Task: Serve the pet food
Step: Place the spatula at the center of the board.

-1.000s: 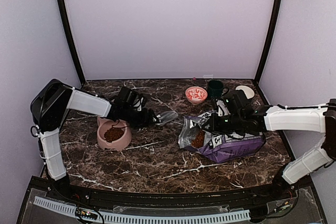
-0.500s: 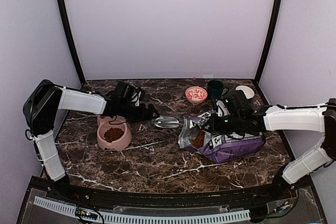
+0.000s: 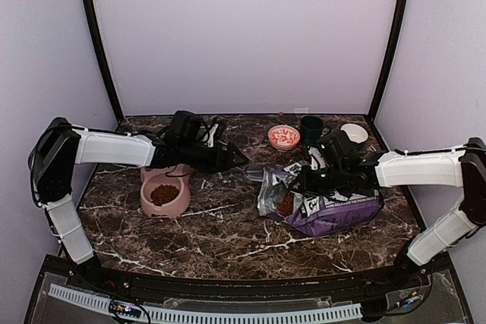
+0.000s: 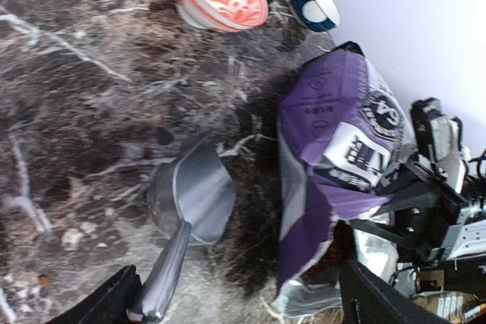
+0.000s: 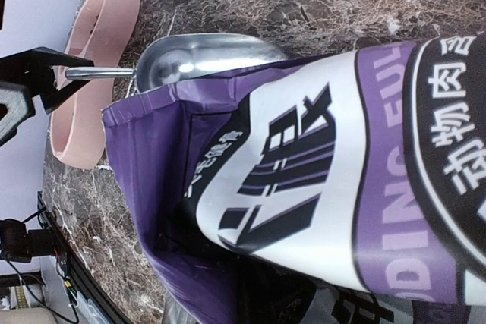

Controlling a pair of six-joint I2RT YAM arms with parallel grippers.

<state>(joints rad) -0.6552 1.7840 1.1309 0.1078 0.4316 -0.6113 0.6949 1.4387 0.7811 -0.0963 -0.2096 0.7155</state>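
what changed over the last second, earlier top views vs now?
The left gripper reached right toward the bag and opened wide, letting go of the scoop. The scoop now lies at the bag's mouth, further right than before. Unchanged: the right gripper shut on the bag's edge, the bag's position, and the pet food in the pink bowl.

Items counted on the counter (image 3: pixel 228 225).
One each: double bowl (image 3: pixel 167 211), bag (image 3: pixel 338 209), scoop (image 4: pixel 190 195), patterned bowl (image 3: pixel 283 136), mug (image 3: pixel 310 127), white dish (image 3: pixel 354 133); two pet food (image 3: pixel 163 193) heaps.
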